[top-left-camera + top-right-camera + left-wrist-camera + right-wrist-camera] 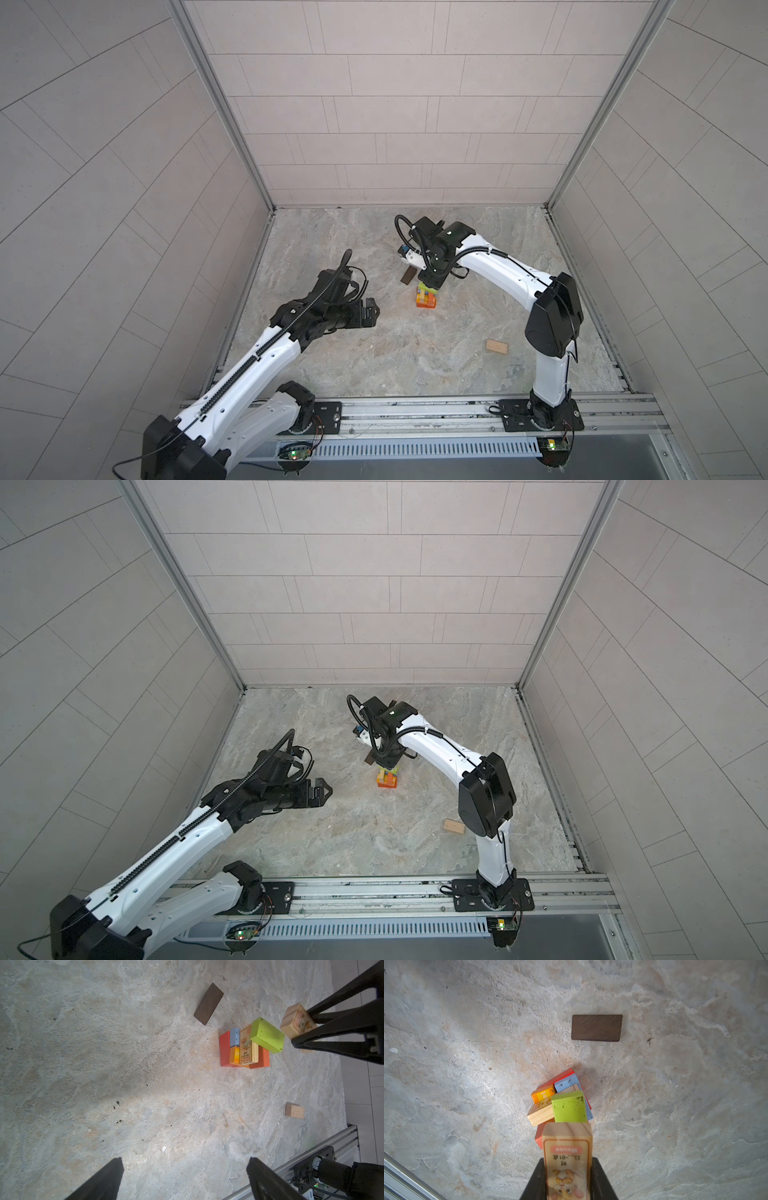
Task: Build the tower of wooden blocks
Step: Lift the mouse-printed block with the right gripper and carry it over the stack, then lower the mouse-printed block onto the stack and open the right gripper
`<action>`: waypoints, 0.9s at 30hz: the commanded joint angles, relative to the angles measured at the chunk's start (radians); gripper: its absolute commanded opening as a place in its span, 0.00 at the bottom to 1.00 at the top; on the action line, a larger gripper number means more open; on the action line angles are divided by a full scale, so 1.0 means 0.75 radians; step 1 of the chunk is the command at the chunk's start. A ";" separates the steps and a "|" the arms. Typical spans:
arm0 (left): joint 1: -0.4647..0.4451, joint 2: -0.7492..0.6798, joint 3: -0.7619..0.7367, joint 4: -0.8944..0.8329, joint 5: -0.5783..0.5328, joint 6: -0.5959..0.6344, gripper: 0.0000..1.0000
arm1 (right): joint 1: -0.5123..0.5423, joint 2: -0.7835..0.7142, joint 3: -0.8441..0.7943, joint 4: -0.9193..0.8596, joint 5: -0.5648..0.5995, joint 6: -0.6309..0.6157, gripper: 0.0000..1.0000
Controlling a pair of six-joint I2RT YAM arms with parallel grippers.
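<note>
The tower [426,298] [387,777] stands mid-table. It has red and orange blocks at its base, then light blue, yellow and a printed tan block [245,1047], with a green block [267,1035] [569,1107] on top. My right gripper [568,1159] [432,279] hovers just above the tower. It is shut on a tan block with a mouse print [566,1140] [298,1020], held beside and above the green one. My left gripper [185,1162] [370,311] stands open and empty to the left of the tower, well apart from it.
A dark brown block [408,275] [596,1028] lies flat on the table just behind the tower to its left. A plain tan block [497,345] [295,1110] lies alone near the right arm's base. The metal rail [415,409] runs along the front edge.
</note>
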 commanded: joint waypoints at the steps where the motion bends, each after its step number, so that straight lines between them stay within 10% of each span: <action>1: 0.013 0.016 0.027 0.023 0.017 0.024 1.00 | -0.003 0.010 0.008 -0.037 -0.029 -0.042 0.18; 27: 0.053 0.039 0.022 0.038 0.059 0.035 1.00 | -0.036 0.094 0.052 -0.043 -0.068 -0.067 0.28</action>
